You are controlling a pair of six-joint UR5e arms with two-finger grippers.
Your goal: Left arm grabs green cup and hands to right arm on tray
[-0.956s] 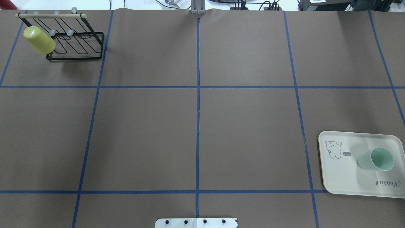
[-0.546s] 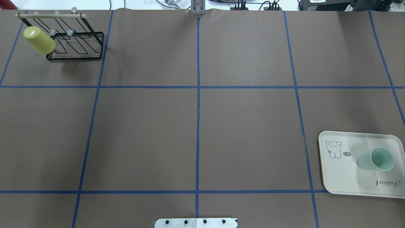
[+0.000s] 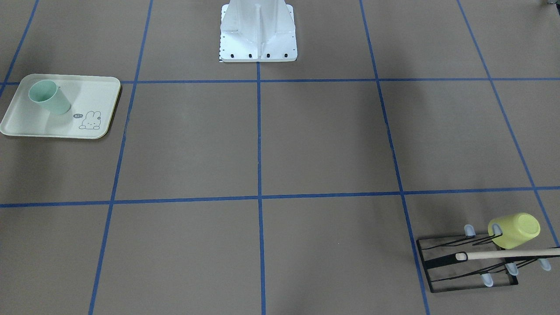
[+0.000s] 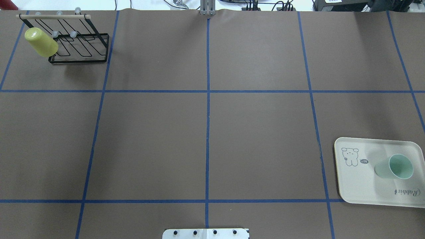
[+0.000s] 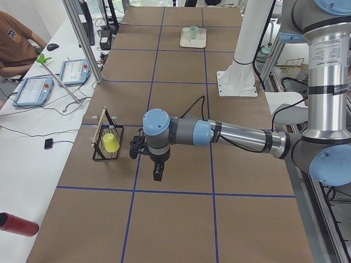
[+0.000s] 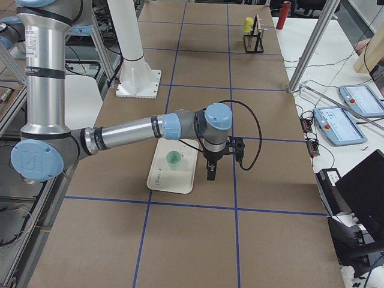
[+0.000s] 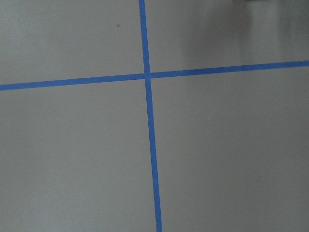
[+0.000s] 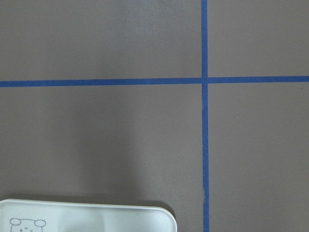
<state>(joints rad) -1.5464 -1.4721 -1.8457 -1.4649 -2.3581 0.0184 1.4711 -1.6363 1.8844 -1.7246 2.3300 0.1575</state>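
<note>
The green cup (image 4: 395, 167) stands upright, mouth up, on the cream tray (image 4: 360, 187) at the near right of the table; it also shows in the front-facing view (image 3: 48, 97) and the exterior right view (image 6: 174, 159). Neither arm shows in the overhead or front-facing views. In the exterior left view the left gripper (image 5: 157, 173) hangs over the table beside the black rack, far from the cup. In the exterior right view the right gripper (image 6: 211, 174) hangs just beside the tray (image 6: 163, 179). I cannot tell whether either gripper is open or shut.
A yellow-lime cup (image 4: 41, 42) sits upside down on a black wire rack (image 4: 79, 49) at the far left corner. The robot's white base plate (image 3: 258, 43) stands at the table's near edge. Blue tape lines grid the brown table. The right wrist view shows the tray's corner (image 8: 87, 217).
</note>
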